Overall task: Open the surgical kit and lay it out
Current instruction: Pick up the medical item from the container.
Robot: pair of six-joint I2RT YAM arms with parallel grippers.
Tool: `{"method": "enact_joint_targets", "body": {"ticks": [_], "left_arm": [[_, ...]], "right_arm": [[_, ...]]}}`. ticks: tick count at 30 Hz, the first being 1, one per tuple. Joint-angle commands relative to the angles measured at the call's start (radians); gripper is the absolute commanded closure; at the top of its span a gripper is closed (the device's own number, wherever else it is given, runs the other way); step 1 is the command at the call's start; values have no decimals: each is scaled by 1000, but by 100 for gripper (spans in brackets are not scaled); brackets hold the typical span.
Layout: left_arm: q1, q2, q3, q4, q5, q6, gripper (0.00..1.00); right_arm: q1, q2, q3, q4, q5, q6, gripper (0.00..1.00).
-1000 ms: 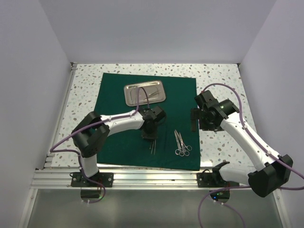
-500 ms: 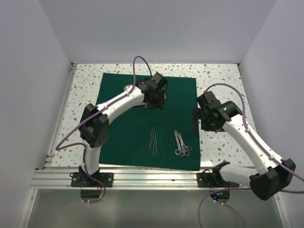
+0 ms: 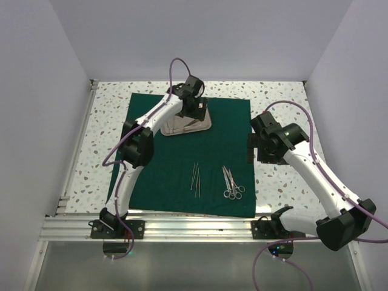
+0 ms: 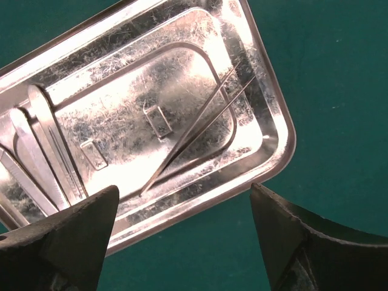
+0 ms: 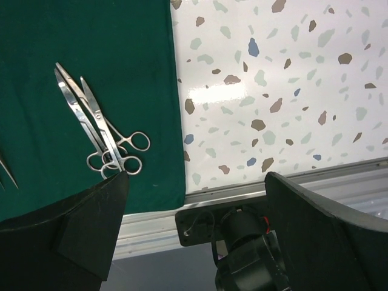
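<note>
Left end effector (image 4: 183, 191), jaws apart, over tweezers (image 4: 200, 121) in tray (image 4: 121, 103); right end effector (image 5: 197, 177) also open, over the drape's right edge.

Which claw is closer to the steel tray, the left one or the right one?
Left. The left claw hangs open directly over the tray; the right claw is off to its right, near the green drape's right edge.

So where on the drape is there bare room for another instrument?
Bare: the drape right of the tray, and the strip between tray and tweezers. Crowded: the tray under the left tool; tweezers beside scissors, near right.
</note>
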Motion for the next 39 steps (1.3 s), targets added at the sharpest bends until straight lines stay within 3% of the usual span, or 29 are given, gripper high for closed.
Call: {"method": "enact_joint_targets", "body": {"ticks": [1,9,15,19,27,31,33,39], "left_arm": [[15,-4,-21,83,55,101,7],[15,84,-16,89,40,141,8],[21,133,-13,77,14,129,15],[25,145,-16,72,28,118,36],[27,148,-41,58,43,122,69],[28,141,-49,47,55,117,95],[28,122,-49,47,60,109,100],[28,39,-38,40,54,89,100]], "right_arm": [[-4,30,50,-22,35,21,2],[-4,78,84,-17,42,24,2],[-4,81,67,-11,34,34,2],[-2,87,70,-11,37,36,2],[-4,66,44,3,37,45,1],[-5,50,31,10,34,44,2],[-5,46,24,13,29,38,2],[-5,30,15,29,9,22,2]]}}
